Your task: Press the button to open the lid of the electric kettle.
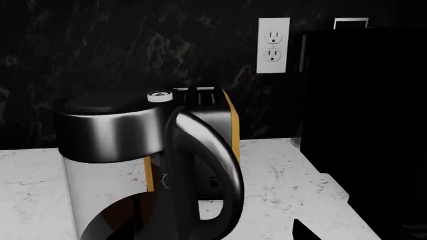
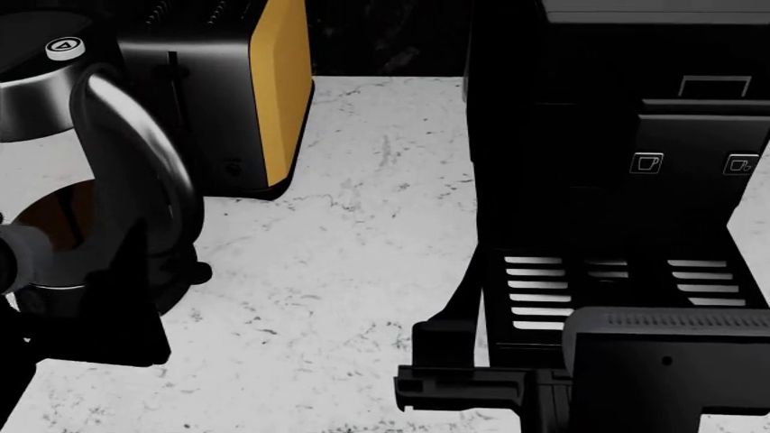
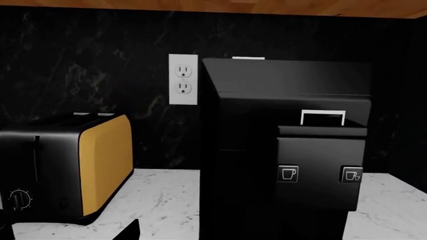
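The left end effector [image 2: 72, 325] showed in the head view only as a dark mass low beside the electric kettle [image 1: 133, 160], and whether it was open or closed could not be told; nothing was seen in its grasp. Just ahead of it rose the kettle's big curved handle [image 1: 207, 165], and above that the lid [image 1: 110, 102] sat closed, with the button [image 1: 159, 96] at its rim nearest the handle, untouched. Behind the kettle stood the toaster [image 3: 73, 165]. The right end effector [image 2: 481, 392] hung low over the table [image 2: 349, 271], its opening also impossible to judge, with the coffee machine [image 3: 287, 150] directly in front of it and a wall outlet [image 3: 183, 79] beyond.
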Robot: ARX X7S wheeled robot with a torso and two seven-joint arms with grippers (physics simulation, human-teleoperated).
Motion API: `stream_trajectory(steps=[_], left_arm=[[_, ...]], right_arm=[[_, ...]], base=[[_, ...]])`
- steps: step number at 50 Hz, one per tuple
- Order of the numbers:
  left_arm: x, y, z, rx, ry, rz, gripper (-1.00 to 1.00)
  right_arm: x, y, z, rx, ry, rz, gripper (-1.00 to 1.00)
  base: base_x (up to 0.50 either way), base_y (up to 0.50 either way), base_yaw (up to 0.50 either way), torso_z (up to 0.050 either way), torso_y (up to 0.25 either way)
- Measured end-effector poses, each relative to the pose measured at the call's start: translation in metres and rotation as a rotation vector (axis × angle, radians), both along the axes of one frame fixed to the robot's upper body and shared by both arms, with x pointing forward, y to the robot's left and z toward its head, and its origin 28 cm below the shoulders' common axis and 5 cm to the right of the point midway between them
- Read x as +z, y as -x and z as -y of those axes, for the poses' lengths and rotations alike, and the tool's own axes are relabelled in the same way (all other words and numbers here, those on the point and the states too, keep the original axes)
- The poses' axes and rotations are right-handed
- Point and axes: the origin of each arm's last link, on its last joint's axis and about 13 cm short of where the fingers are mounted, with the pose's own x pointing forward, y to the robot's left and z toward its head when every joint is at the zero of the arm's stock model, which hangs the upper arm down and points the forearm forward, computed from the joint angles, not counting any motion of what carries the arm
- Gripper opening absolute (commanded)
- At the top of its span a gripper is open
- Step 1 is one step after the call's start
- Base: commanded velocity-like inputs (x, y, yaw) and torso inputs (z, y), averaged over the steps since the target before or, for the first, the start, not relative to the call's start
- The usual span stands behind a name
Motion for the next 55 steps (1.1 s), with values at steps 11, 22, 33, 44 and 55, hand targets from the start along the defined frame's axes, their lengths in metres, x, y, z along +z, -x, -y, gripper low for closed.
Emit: stream_trajectory(steps=[11,22,33,44,55], left_arm=[[0.047,-0.019,-0.003,-0.001,-0.02,-0.001,1.0],[0.085,-0.046,-0.008,0.009,-0.075,-0.052,1.0],[0.103,-0.081,-0.015,0.041,-0.084,-0.134,1.0],[0.11,-0.11,-0.023,0.083,-0.081,-0.192,-1.0],[0.108,-0.134,-0.026,0.112,-0.104,-0.247,-1.0]], right_arm=[[-0.001,0.001,0.0,0.007,-0.003,-0.003,1.0],[-0.003,0.0,-0.001,0.011,0.003,-0.011,1.0],[-0.006,-0.002,-0.002,0.012,0.006,-0.018,1.0],[-0.007,-0.002,-0.003,0.015,0.007,-0.022,1.0],[-0.008,-0.003,-0.004,0.025,0.004,-0.026,1.0]], base=[[0.0,0.0,0.0,0.0,0.0],[0.0,0.0,0.0,0.0,0.0],[0.0,0.0,0.0,0.0,0.0],[0.0,0.0,0.0,0.0,0.0],[0.0,0.0,0.0,0.0,0.0]])
